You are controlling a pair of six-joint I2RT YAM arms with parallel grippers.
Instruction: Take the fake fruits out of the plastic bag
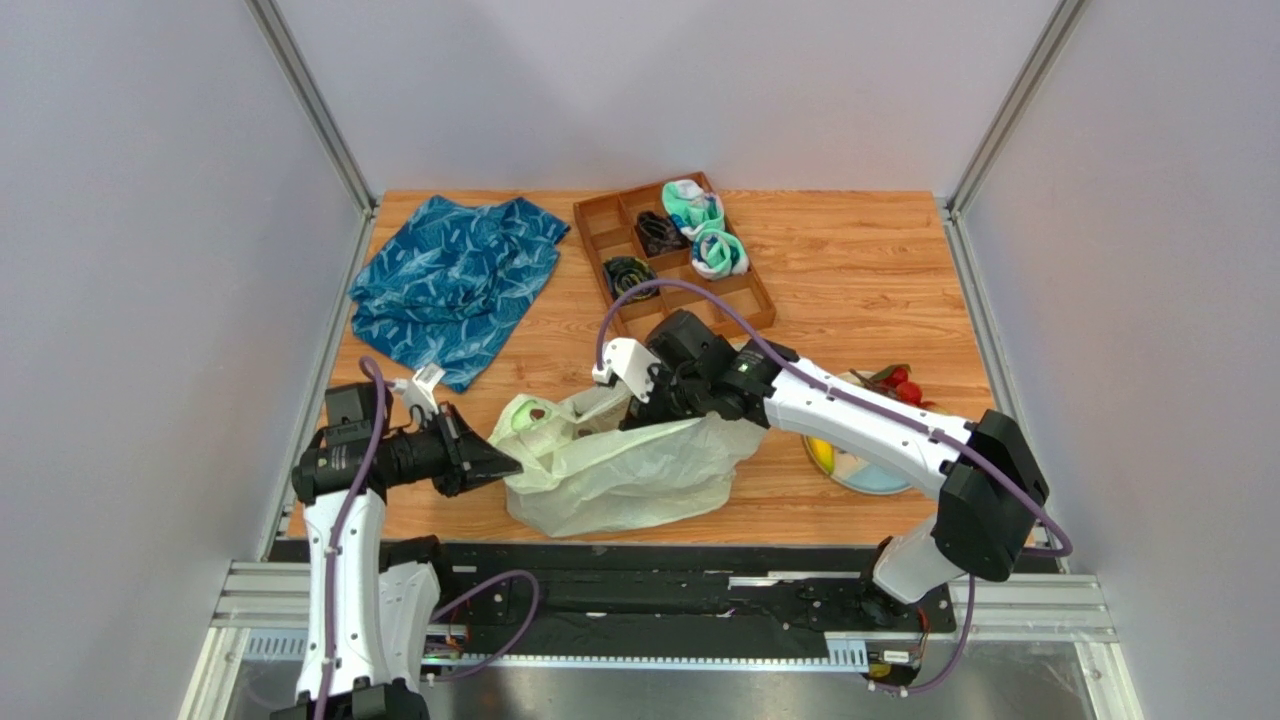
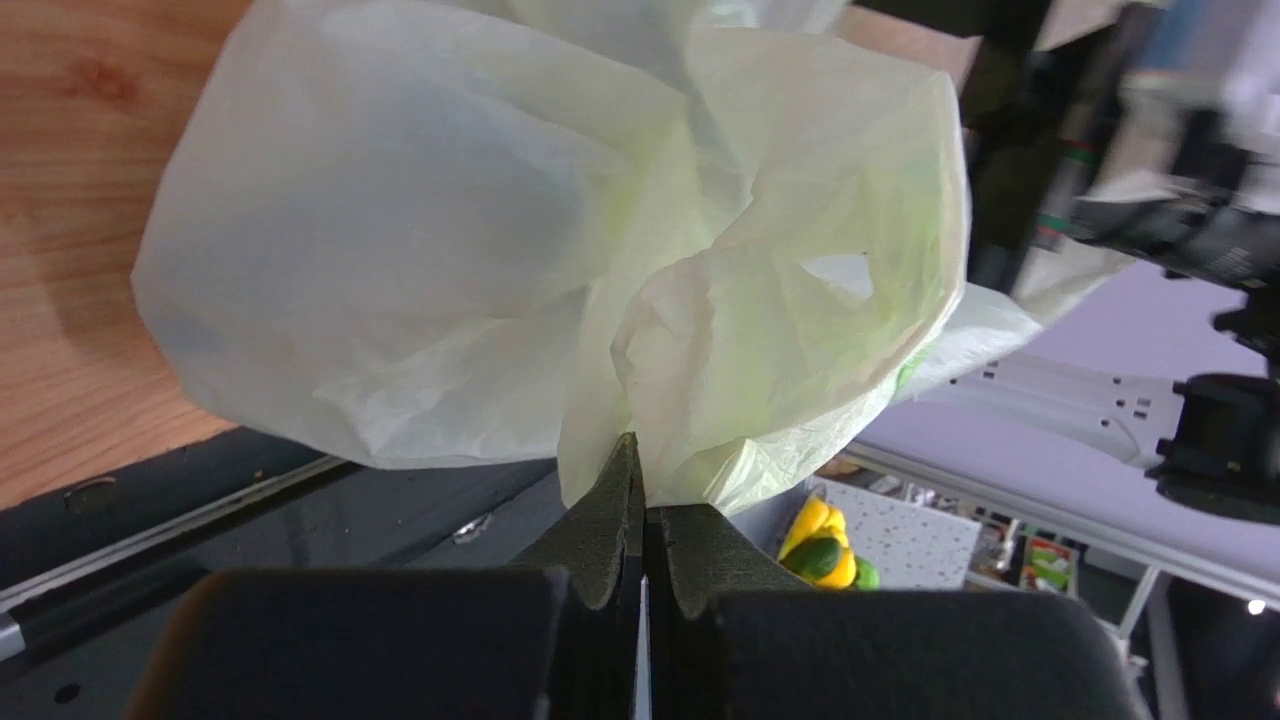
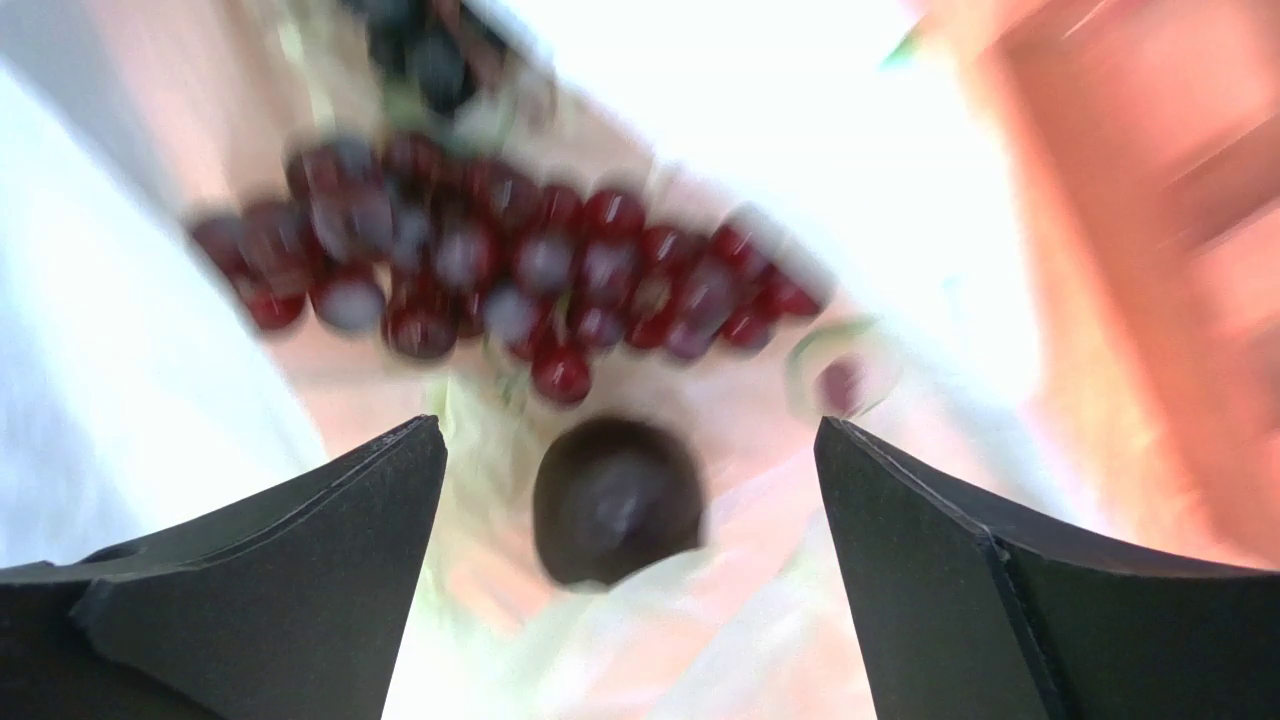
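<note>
The pale yellowish plastic bag point(image 1: 631, 473) lies crumpled near the table's front. My left gripper point(image 1: 504, 465) is shut on the bag's left edge point(image 2: 661, 435) and holds it up. My right gripper point(image 1: 639, 393) is open at the bag's mouth. In the blurred right wrist view its fingers stand wide apart over a dark round fruit point(image 3: 619, 500), with a red grape bunch point(image 3: 511, 270) beyond it inside the bag. Red fruit point(image 1: 899, 387) lies on the round plate, just behind the right arm.
A blue patterned cloth point(image 1: 451, 278) lies at the back left. A brown wooden tray point(image 1: 594, 225) holds teal-white socks point(image 1: 703, 225) and black cords point(image 1: 657, 233). A round plate point(image 1: 864, 468) sits under the right arm.
</note>
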